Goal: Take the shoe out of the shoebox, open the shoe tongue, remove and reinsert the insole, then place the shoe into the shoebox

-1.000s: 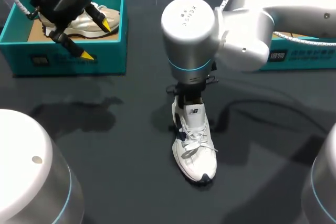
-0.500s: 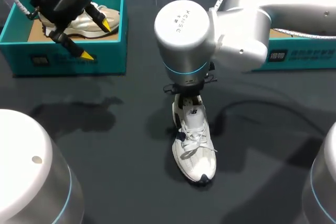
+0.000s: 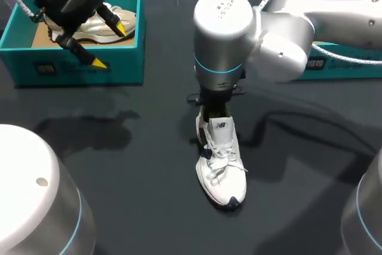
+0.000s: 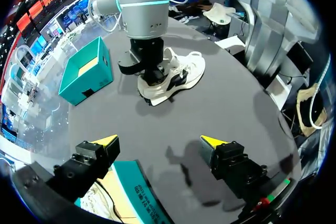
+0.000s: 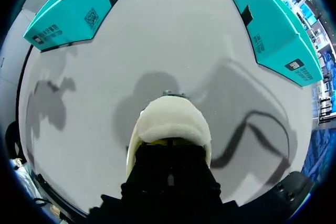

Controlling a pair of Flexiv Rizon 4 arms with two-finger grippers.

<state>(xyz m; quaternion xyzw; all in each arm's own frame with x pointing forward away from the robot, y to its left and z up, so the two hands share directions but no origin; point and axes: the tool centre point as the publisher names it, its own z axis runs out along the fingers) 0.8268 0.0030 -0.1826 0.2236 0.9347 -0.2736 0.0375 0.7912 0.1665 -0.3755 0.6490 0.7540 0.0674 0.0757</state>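
In the upper left of the head view, the left tool (image 3: 110, 45) hangs over the left shoebox (image 3: 83, 68), its yellow tips apart and gripping nothing; one tip sits over the beige shoe (image 3: 128, 16) lying inside that box, the other over the box's front wall. In the left wrist view, the left tool (image 4: 158, 141) is likewise spread wide, with the box wall (image 4: 142, 190) under it and bare desk (image 4: 210, 108) ahead. The dark desk (image 3: 119, 147) fills the middle of the head view. Just right of centre the white shoe (image 3: 221, 165) stands upright on its sole outside both boxes, laces on top, toe toward the lower edge and heel toward the upper edge. The right arm comes in from the upper right and points straight down, so the right tool (image 3: 213, 114) sits at the shoe's heel opening. The right wrist view shows the right tool (image 5: 169, 153) down at the padded heel collar (image 5: 169, 121), and it is shut. At the upper right, partly behind the arm, stands the right shoebox (image 3: 349, 71); from the left wrist it shows to the left of the white shoe (image 4: 181, 74).
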